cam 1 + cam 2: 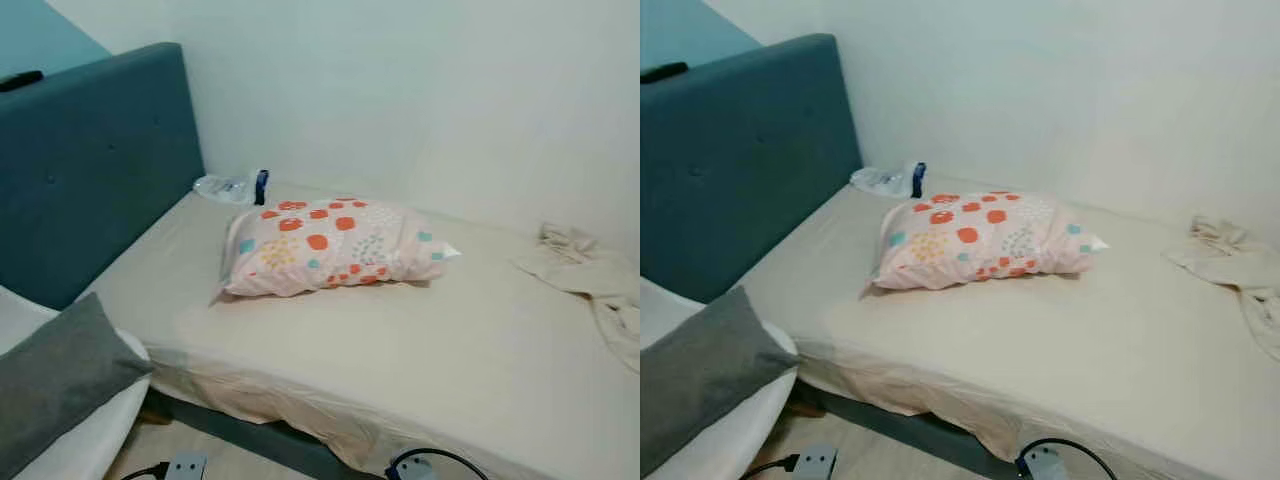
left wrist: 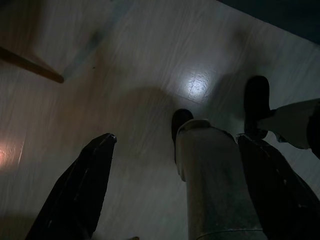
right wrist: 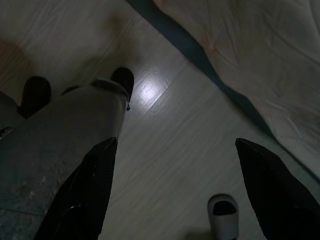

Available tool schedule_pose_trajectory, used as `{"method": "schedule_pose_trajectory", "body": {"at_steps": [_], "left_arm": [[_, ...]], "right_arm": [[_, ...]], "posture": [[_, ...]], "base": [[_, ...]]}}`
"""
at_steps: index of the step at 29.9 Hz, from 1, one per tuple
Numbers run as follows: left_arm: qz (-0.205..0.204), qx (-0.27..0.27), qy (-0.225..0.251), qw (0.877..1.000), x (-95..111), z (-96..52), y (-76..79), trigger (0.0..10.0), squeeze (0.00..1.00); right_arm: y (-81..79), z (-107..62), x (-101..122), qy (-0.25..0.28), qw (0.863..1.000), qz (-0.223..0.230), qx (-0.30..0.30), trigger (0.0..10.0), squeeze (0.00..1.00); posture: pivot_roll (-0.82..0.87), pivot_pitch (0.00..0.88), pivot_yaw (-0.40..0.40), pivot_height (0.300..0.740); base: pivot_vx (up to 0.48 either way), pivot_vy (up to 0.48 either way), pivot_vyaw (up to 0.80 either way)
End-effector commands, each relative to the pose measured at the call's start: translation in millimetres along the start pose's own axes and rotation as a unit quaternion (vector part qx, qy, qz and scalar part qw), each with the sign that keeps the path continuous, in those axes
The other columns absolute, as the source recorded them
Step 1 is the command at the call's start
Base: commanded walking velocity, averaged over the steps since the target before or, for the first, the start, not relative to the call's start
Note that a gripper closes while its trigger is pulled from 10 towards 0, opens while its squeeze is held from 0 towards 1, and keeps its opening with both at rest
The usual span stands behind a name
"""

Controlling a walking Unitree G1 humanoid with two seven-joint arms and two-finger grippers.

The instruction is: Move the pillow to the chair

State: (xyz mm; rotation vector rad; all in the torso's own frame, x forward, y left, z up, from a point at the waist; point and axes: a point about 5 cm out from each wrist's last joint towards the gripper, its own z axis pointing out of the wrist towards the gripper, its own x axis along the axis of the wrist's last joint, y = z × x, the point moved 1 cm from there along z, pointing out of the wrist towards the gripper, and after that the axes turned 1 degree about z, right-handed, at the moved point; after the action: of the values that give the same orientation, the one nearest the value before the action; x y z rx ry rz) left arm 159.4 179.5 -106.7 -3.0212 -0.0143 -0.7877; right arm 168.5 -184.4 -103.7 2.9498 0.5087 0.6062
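Grey cushion [image 1: 60, 375], dotted pillow [image 1: 325, 245] on bed [image 1: 450, 350]

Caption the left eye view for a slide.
Spotted pillow lying on the bed near the blue headboard, crumpled cloth alongside.

Before me a bed [image 1: 420, 350] under a pale beige sheet stands against a plain white wall [image 1: 420, 90]. Its teal padded headboard [image 1: 90, 160] rises on my left. A crumpled cream cloth [image 1: 590, 275] lies on the sheet at my right. Below me, pale wood-plank floor [image 3: 165, 150] carries 1 bright patch of reflected light.
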Motion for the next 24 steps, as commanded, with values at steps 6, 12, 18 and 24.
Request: {"method": "schedule_pose_trajectory", "body": {"at_steps": [6, 12, 18, 24], "left_arm": [[-0.008, 0.005, 0.001, 1.000, 0.1, -0.1, -1.6, 10.0, 0.00], [0.003, 0.006, 0.005, 1.000, 2.2, 0.1, -1.6, 10.0, 0.00], [0.005, 0.005, 0.007, 1.000, 3.3, 0.3, -0.8, 10.0, 0.00], [0.009, 0.002, 0.009, 1.000, 5.2, 0.6, 0.7, 10.0, 0.00]], "right_arm": [[2.1, -0.2, 0.3, 0.001, 1.000, 0.005, -0.003, 10.0, 0.00], [3.2, -0.2, 0.6, 0.001, 1.000, 0.001, -0.005, 10.0, 0.00], [3.8, -0.3, 1.2, 0.002, 1.000, -0.002, -0.005, 10.0, 0.00], [-2.3, -0.4, 6.3, 0.023, 0.999, 0.007, 0.036, 10.0, 0.00]], "posture": [[0.06, 0.000, -0.033, 0.740], [0.06, 0.000, -0.039, 0.740], [0.06, 0.000, -0.040, 0.740], [0.06, 0.000, -0.040, 0.740]], "base": [[0.000, 0.000, 0.00], [0.051, 0.000, 0.00], [0.344, 0.000, 0.00], [0.352, 0.000, 0.00]]}}
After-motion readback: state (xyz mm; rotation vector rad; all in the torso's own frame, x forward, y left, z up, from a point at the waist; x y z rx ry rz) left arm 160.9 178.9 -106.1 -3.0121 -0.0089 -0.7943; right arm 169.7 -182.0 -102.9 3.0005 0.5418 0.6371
